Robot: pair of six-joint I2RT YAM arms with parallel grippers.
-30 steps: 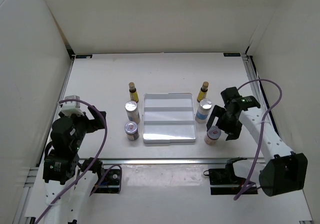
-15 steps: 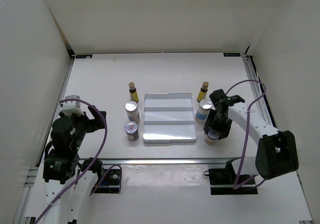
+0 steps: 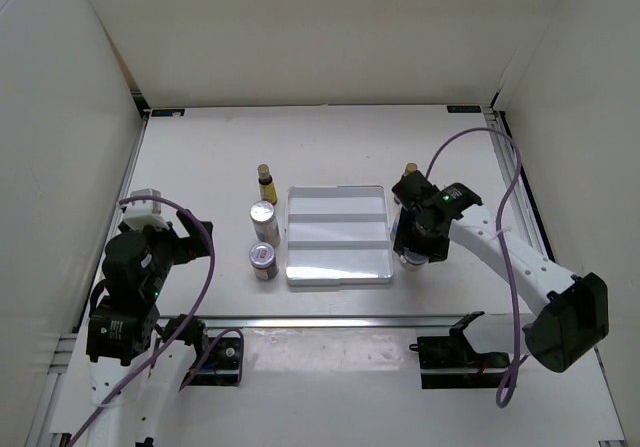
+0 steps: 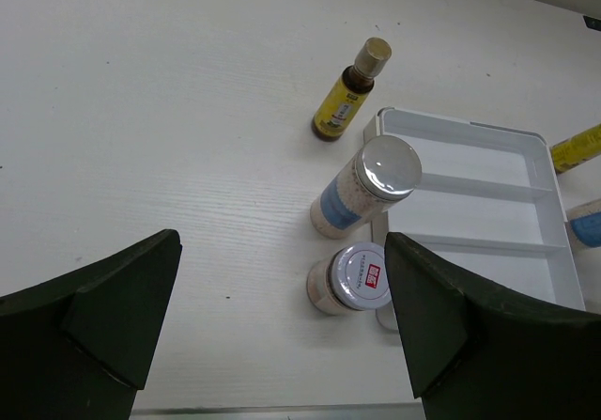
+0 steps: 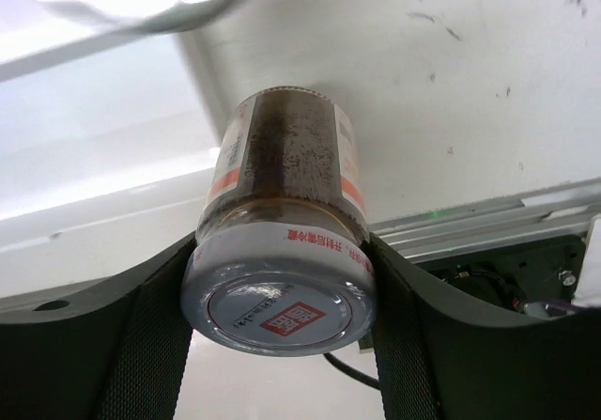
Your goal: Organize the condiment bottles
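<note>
The red-labelled jar (image 5: 282, 251) is pinched at its silver lid, just beside the right edge of the white tray (image 3: 335, 232). Whether its base is clear of the worktop (image 3: 200, 157) cannot be told from the wrist view. The step in hand is judged to be the carry into a tray compartment. It is best done with the jar kept upright and raised enough to clear the tray's rim. The jar should then be set down flat inside one step, not on a divider. A grip this high on the lid could let the body swing, so a slow, level move is advised.

The right jaws are partly closed and clamped on both sides of the lid, so the jar is gripped. The left jaws are spread wide, and nothing is held or touched by them. Below them on the worktop, left of the tray, a slim yellow bottle (image 4: 349, 96), a blue-labelled jar (image 4: 371, 190) and a second red-labelled jar (image 4: 352, 279) are seen waiting in a row.
</note>
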